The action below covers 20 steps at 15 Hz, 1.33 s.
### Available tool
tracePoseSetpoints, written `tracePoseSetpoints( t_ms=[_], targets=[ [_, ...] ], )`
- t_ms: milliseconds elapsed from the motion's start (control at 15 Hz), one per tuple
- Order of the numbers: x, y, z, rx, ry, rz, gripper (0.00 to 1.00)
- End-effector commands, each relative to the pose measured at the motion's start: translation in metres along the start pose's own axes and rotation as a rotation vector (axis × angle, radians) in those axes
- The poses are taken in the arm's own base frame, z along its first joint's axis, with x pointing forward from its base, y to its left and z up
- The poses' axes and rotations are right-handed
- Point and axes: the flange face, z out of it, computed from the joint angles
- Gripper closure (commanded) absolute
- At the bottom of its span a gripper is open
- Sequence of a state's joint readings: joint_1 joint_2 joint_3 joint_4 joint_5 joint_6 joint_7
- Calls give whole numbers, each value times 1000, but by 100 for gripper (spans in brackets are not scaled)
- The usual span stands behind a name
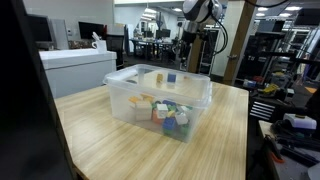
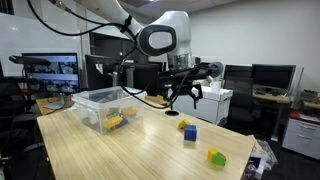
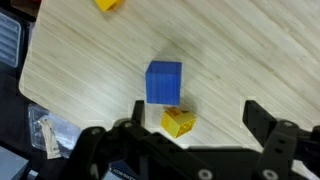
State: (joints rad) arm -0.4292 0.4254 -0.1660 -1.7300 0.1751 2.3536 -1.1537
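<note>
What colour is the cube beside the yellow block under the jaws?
The cube is blue; wrist view shows it best.

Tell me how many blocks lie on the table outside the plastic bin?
3: a blue block, a yellow block right beside it, and a yellow-green block apart, near the table corner. Others could be hidden behind the bin.

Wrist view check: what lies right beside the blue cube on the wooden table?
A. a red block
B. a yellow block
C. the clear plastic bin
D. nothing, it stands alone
B: in the wrist view a yellow block lies right at the lower edge of the blue cube on the table.
</note>
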Motion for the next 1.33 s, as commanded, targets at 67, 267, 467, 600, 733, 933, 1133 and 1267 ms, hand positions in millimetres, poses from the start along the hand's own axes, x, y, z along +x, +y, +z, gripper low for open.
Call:
tracePoseSetpoints(
  t_ms=[67, 267, 467, 600, 733, 933, 1133, 1267],
  targets=[
    [5, 25, 31, -4, -11, -8, 0],
    [4, 21, 33, -6, -31, 17, 0],
    [3, 14, 42, 33, -2, -37, 0],
    [4, 16, 59, 30, -1, -73, 0],
    [5, 19, 75, 37, -5, -102, 0],
    [10, 27, 93, 17, -5, -114, 0],
    [22, 33, 110, -3, -4, -120, 0],
    [30, 33, 123, 1, -11, -133, 3]
  ],
)
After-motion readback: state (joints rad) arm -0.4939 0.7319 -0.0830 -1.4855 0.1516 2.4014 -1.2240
